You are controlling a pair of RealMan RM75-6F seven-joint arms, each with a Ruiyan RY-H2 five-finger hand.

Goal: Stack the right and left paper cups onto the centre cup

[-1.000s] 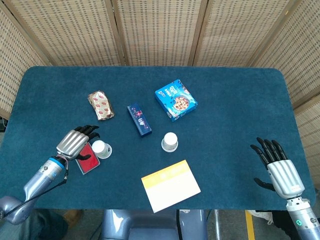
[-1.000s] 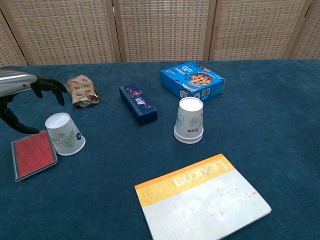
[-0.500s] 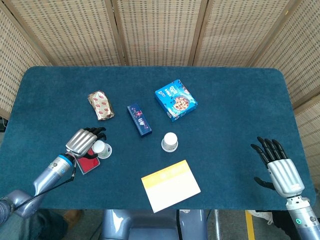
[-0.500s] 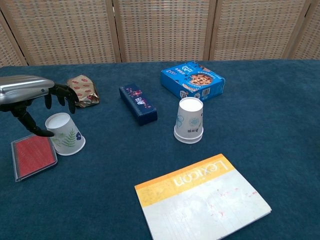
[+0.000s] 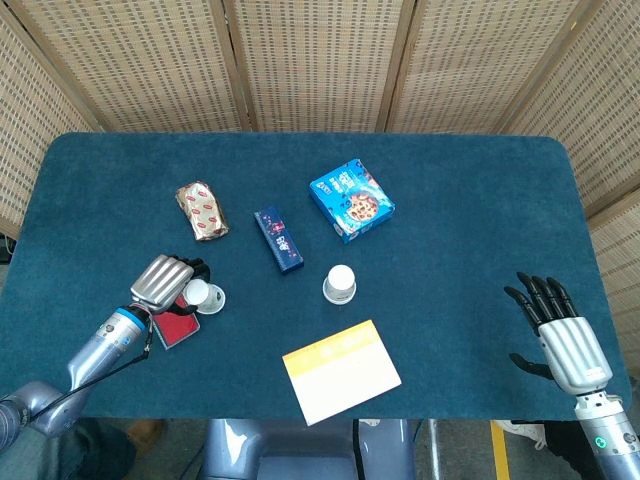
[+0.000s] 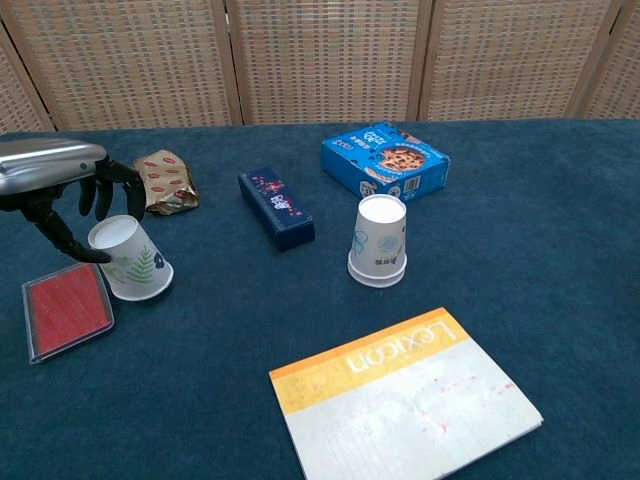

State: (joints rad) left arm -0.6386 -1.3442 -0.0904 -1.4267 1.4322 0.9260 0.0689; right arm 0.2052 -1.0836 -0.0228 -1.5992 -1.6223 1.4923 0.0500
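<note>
The left paper cup point(image 6: 130, 262), white with a leaf print, stands upside down and tilted at the table's left; it also shows in the head view point(image 5: 205, 296). My left hand point(image 6: 62, 190) grips it, thumb against its left side and fingers curled behind its top; seen from above, the left hand point(image 5: 163, 281) covers part of it. The centre cup point(image 6: 379, 240) stands upside down mid-table point(image 5: 340, 283) with a doubled rim at its base. My right hand point(image 5: 560, 335) hovers at the table's right front edge, fingers spread and holding nothing. It is outside the chest view.
A red card case point(image 6: 66, 310) lies just left of the held cup. A foil snack packet point(image 6: 166, 182), a dark blue box point(image 6: 276, 208) and a blue biscuit box point(image 6: 385, 160) lie behind the cups. A yellow-and-white book point(image 6: 405, 395) lies at the front.
My left hand has moved right and closed around the left cup, which has tipped and shifted slightly right. The right hand has stayed put.
</note>
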